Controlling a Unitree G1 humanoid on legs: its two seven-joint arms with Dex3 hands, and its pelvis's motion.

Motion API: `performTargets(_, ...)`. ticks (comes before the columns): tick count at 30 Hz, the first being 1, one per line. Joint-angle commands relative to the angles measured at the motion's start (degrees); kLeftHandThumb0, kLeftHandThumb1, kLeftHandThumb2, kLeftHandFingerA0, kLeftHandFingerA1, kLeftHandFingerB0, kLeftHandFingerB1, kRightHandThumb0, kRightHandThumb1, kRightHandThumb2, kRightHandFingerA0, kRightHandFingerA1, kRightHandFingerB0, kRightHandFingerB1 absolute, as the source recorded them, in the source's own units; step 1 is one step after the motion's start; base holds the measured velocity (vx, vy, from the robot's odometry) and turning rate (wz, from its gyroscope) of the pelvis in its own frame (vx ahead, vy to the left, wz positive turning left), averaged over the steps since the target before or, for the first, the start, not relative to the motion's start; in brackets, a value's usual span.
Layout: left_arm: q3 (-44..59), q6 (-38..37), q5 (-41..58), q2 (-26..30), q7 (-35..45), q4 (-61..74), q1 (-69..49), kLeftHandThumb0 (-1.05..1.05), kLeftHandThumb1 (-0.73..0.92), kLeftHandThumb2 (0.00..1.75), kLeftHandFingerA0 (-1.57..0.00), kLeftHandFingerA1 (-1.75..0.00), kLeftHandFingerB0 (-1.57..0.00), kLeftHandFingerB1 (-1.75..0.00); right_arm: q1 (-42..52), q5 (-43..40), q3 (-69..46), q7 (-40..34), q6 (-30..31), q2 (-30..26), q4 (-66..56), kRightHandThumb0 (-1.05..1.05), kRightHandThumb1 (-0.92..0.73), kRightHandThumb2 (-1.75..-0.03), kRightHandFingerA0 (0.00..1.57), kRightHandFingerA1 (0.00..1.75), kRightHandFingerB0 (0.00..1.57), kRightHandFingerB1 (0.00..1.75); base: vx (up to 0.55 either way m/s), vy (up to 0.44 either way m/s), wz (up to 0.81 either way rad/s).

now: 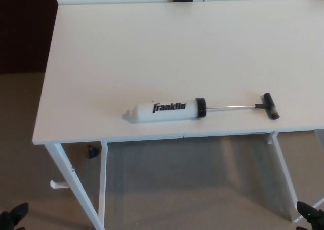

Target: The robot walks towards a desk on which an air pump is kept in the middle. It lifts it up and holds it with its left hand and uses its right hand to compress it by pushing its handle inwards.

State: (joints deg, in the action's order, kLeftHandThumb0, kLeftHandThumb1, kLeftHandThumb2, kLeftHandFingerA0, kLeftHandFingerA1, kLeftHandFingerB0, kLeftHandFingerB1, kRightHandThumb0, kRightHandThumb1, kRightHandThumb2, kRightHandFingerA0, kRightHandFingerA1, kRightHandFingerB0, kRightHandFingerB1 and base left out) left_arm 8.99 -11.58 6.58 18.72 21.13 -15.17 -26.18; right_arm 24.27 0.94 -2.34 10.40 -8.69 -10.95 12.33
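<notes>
air pump (167, 111) lies flat near desk (152, 48) front edge, parallel to it, nozzle toward left | rod drawn out, handle (271, 106) toward right, ready for pushing in | robot hands: both partly visible, open | step: approach, pump untouched

White desk (152, 48) on slim white legs (76, 187), standing over beige carpet (192, 189); dark wall panel (23, 28) off to the left behind.
</notes>
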Motion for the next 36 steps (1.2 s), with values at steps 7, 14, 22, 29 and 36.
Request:
performTargets(7, 0.0, -0.82, -1.36, 0.66, -0.13, -0.7, 0.65, -0.74, 0.71, 0.98, -0.04, -0.33, -0.04, -0.2, -0.44, 0.46, -0.27, -0.28, 0.37, -0.54, 0.45, -0.73, -0.78, -1.09, 0.04, 0.45, 0.02, 0.26, 0.0, -0.082, 0.02)
performTargets(14, 3.28, 1.92, 3.37, -3.42, -2.64, 4.72, -1.42, -0.62, 0.6, 0.93, 0.0, -0.4, 0.0, -0.29, -1.1, 0.89, -0.42, -1.2, 0.86, 0.01, 0.45, -0.74, -0.78, -1.07, 0.05, 0.45, 0.0, 0.25, 0.0, 0.0, 0.0)
performTargets(22, 22.14, -0.63, 17.65, -12.81, -14.4, 21.13, -6.23, -0.42, 0.58, 0.62, -0.01, -0.2, -0.02, -0.2, 0.15, -0.09, -0.87, -0.24, 1.57, -0.26, -2.65, -0.76, -0.79, -1.08, 0.04, 0.39, 0.01, 0.23, 0.0, 0.0, 0.0)
performTargets(29, 34.5, 1.89, 14.96, -3.8, -20.35, 45.06, 2.07, -0.4, 0.49, 0.56, -0.08, -0.31, -0.12, -0.28, 0.1, -0.38, -1.3, 0.02, 2.12, -0.58, -3.71, -0.71, -0.77, -1.08, 0.03, 0.43, 0.02, 0.26, 0.0, 0.0, 0.0)
performTargets(36, 27.95, 14.04, 2.73, 12.16, -15.72, 58.58, 20.7, -0.32, 0.23, 0.83, -0.01, -0.51, 0.0, -0.48, 0.04, -0.01, -1.37, -0.56, 2.2, -0.38, -3.31, -0.66, -0.77, -1.1, 0.02, 0.44, 0.0, 0.3, 0.0, 0.0, 0.0)
